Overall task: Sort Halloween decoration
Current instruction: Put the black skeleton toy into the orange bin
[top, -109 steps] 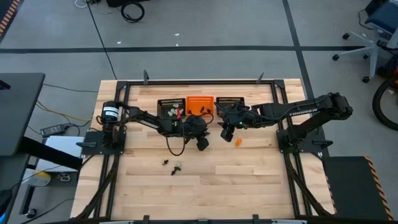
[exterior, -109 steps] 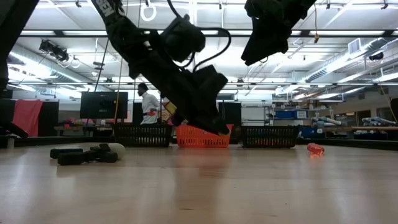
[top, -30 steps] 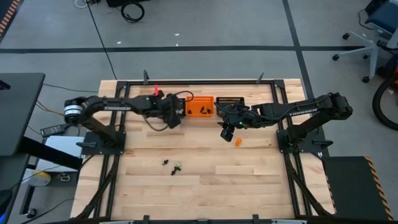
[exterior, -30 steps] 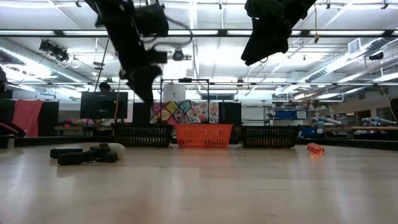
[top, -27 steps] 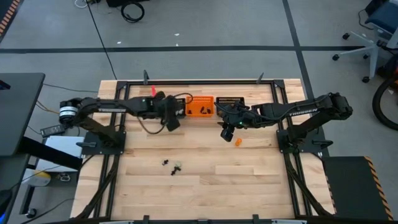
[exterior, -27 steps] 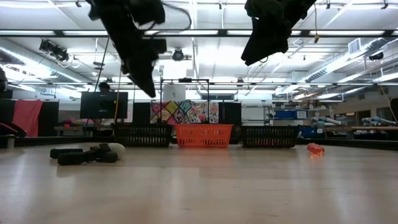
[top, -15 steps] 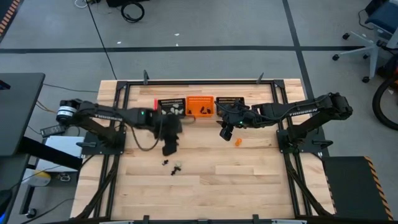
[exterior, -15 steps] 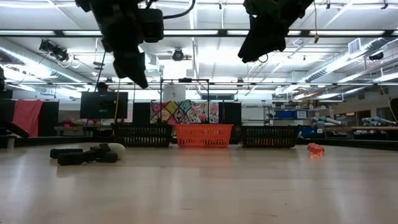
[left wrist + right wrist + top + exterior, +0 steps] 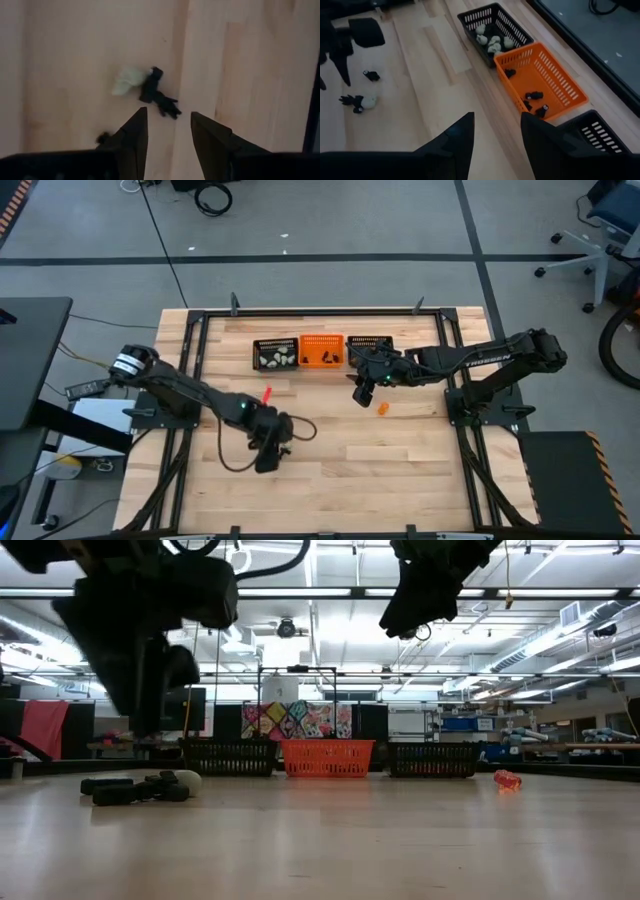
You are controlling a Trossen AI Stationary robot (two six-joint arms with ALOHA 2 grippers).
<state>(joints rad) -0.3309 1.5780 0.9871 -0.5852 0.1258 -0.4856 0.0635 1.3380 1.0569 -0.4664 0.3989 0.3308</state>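
We look straight down on the whole table (image 9: 330, 480); level across it at board height; each wrist camera peers closer past its own fingers. All share the wooden tabletop.

Two black arms (image 9: 190, 389) (looped cables, white lettering)
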